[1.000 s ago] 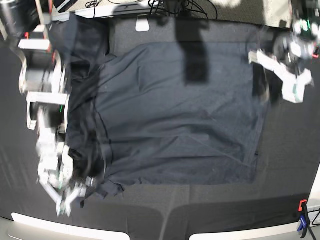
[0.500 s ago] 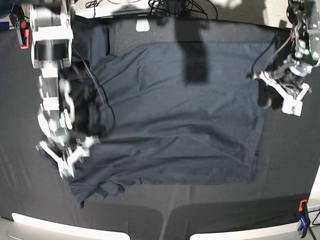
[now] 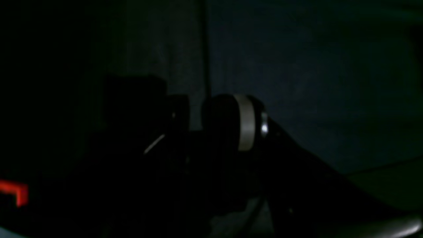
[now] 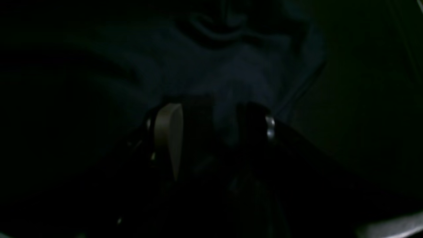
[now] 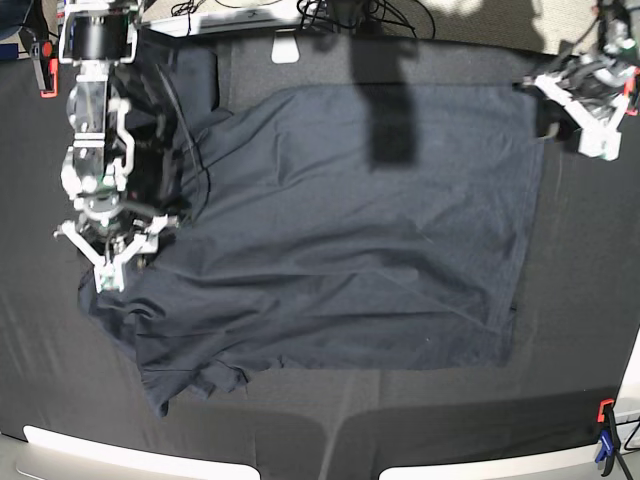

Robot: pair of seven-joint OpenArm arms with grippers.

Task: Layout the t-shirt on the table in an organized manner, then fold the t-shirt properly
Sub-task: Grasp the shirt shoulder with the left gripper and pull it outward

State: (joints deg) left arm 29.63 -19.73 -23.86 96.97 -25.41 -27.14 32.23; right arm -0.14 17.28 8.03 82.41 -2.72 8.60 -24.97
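T-shirt (image 5: 360, 230) lies spread over the middle of the table (image 5: 580, 330), mostly flat. The edge on the base view's right is straight; the side on the view's left is bunched, with a rumpled lobe of cloth at the near-left corner.

Right gripper (image 5: 112, 262) is on the base view's left, pointing down at the crumpled left edge of the shirt. Base view shows its two white fingers splayed in a V over the cloth. In the right wrist view the gripper (image 4: 211, 129) has a clear gap between its pale pad and its dark one, and folds of shirt show through the gap. So the jaws are about half open. I can't tell how near the tips are to the fabric; they don't pinch any of it.

Left gripper (image 5: 583, 118) is at the far corner on the base view's right, beside the shirt's top corner, near the hem. The left wrist view is very dark: the gripper (image 3: 198, 115) shows one grey-banded finger and a dark block beside it, with a narrow slit and a thin vertical line between. Cloth surface lies beyond it. Whether the jaws are parted or clamped on the shirt edge, I can't tell from either view.

Orange-and-blue clamp (image 5: 605, 440) is on the table's near rim; another clamp (image 5: 42, 62) is at the far corner on the view's left.
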